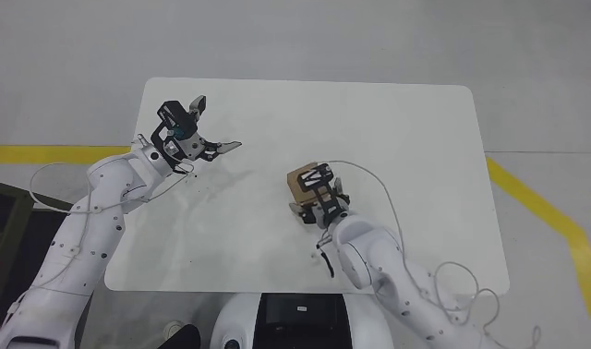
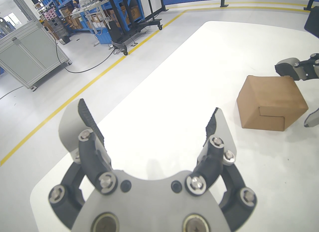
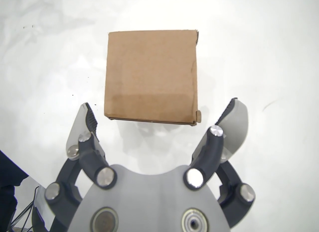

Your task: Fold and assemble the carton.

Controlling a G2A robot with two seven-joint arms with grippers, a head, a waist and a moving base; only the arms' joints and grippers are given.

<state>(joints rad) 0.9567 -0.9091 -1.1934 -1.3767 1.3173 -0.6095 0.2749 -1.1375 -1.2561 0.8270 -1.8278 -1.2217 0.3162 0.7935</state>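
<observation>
Brown carton (image 1: 303, 180) standing closed, box-shaped, near mid-frame on the worktop (image 1: 416, 127); folding judged essentially done. Right pincer (image 3: 159, 105) spread astride it, left pincer (image 2: 148, 107) spread and empty, well apart toward upper left. Perhaps only checking flaps left.

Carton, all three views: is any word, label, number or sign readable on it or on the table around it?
Carton: none; the faces that show are plain brown cardboard.
Table: none; a bare white top.
</observation>
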